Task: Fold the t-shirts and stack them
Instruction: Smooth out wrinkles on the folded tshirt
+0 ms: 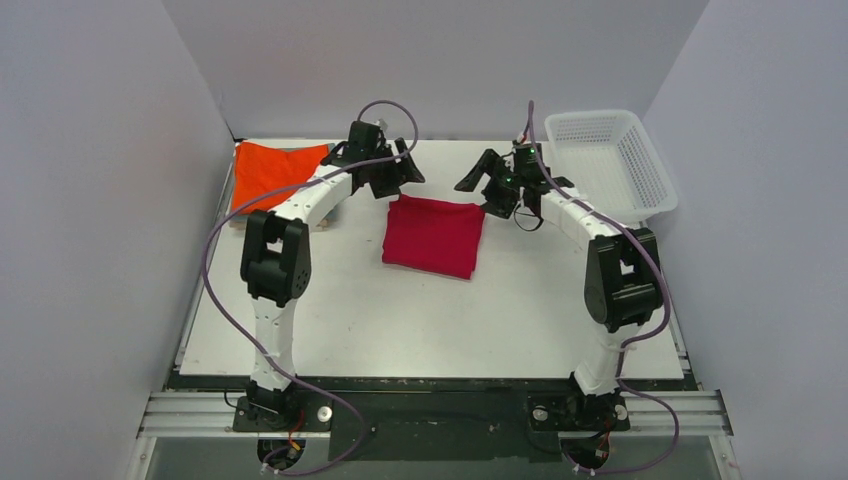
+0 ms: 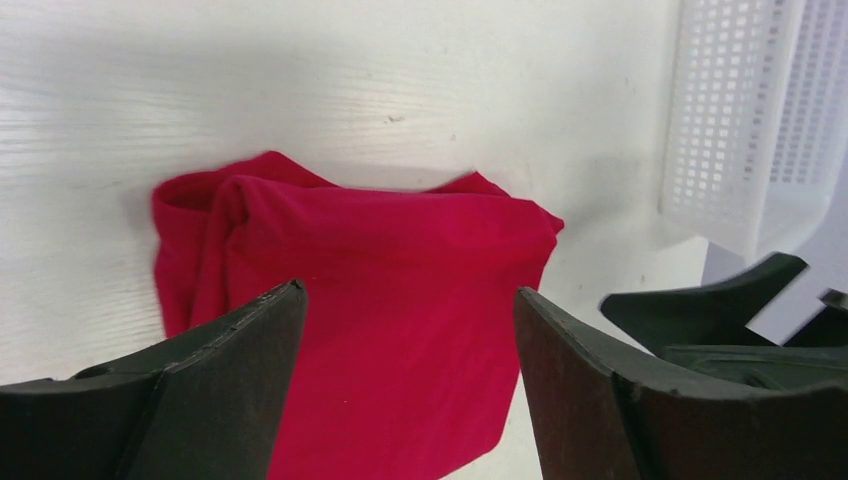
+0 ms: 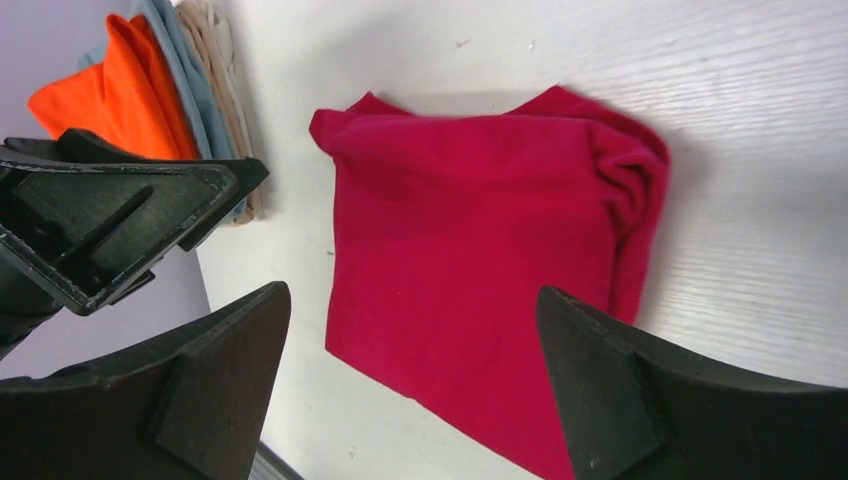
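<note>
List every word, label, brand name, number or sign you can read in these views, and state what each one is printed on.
None: no readable text shows in any view.
The red t-shirt, orange t-shirt, grey-blue t-shirt and beige t-shirt are plain cloth with no print or visible tag.
The white basket is bare mesh, and the table shows no markings.
</note>
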